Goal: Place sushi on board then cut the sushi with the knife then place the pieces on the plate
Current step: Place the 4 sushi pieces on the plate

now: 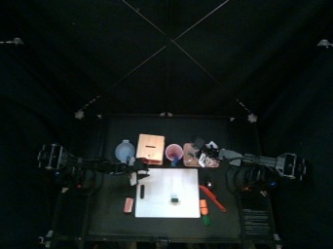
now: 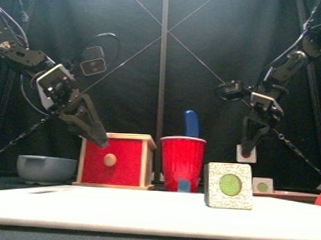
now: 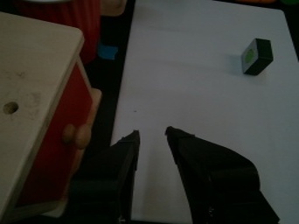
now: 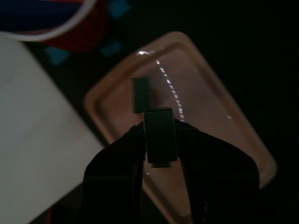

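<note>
1. Right gripper (image 4: 158,128) is clenched on a dark green sushi slice (image 4: 159,147). The slice sits upright between the jaws and hangs over the pink tray (image 4: 198,96), not touching it.
2. The pink tray lies near the table's back edge, just right of the red cup (image 2: 183,163).
3. A second slice (image 4: 140,91) stands on the tray, toward its cup-side end.
4. A third slice (image 2: 229,185) stands on edge on the white board (image 2: 120,205), around the board's middle. Its cut face points to the front edge, green centre in a white ring.
5. Left gripper (image 3: 152,140) is released: jaws slightly parted, nothing between them. It hangs over the board's back-left corner, just beside the wooden box (image 2: 118,160).
6. The wooden box, red drawer front facing the front, stands near the table's back edge, left of the red cup. The blue-grey bowl (image 2: 46,168) is left of the box.
7. The blue knife (image 2: 192,123) stands upright in the red cup.
8. A small red toy (image 1: 128,204) lies on the table just off the board's left edge, and an orange one (image 1: 212,202) lies at the board's right edge. Can't tell what either is.
</note>
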{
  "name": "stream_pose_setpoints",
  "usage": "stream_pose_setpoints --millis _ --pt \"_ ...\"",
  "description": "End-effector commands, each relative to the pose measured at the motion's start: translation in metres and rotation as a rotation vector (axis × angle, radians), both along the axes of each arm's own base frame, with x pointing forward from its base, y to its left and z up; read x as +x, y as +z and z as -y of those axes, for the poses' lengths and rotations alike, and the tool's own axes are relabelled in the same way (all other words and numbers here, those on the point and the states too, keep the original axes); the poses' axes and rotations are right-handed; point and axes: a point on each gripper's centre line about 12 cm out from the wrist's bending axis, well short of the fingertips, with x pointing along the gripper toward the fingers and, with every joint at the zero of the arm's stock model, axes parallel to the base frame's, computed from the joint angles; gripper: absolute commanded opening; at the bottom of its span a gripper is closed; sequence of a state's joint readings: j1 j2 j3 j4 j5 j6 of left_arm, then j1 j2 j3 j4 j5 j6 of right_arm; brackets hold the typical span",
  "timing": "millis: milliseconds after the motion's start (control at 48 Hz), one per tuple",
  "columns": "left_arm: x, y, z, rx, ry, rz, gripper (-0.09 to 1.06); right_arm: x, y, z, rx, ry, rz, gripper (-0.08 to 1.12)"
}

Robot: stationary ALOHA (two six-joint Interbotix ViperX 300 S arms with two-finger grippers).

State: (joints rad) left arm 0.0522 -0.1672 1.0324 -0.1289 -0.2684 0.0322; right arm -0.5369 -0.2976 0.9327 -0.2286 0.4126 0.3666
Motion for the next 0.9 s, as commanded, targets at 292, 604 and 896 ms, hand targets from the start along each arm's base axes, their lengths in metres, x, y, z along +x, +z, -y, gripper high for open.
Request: stream_pose_setpoints --millis 292,604,896 --pt "0.005 0.008 0.0 0.002 -0.001 0.029 0.73 0.003 -0.033 0.023 0.028 -0.051 -0.012 0.66" --pt "0.005 0.008 0.001 0.0 -0.006 0.02 0.73 0.004 -0.004 0.026 -0.019 -0.044 0.01 0.73" --pt "0.007 0.01 0.001 -0.008 -0.001 0.016 0.73 0.032 0.06 -0.03 -0.038 0.111 0.144 0.73"
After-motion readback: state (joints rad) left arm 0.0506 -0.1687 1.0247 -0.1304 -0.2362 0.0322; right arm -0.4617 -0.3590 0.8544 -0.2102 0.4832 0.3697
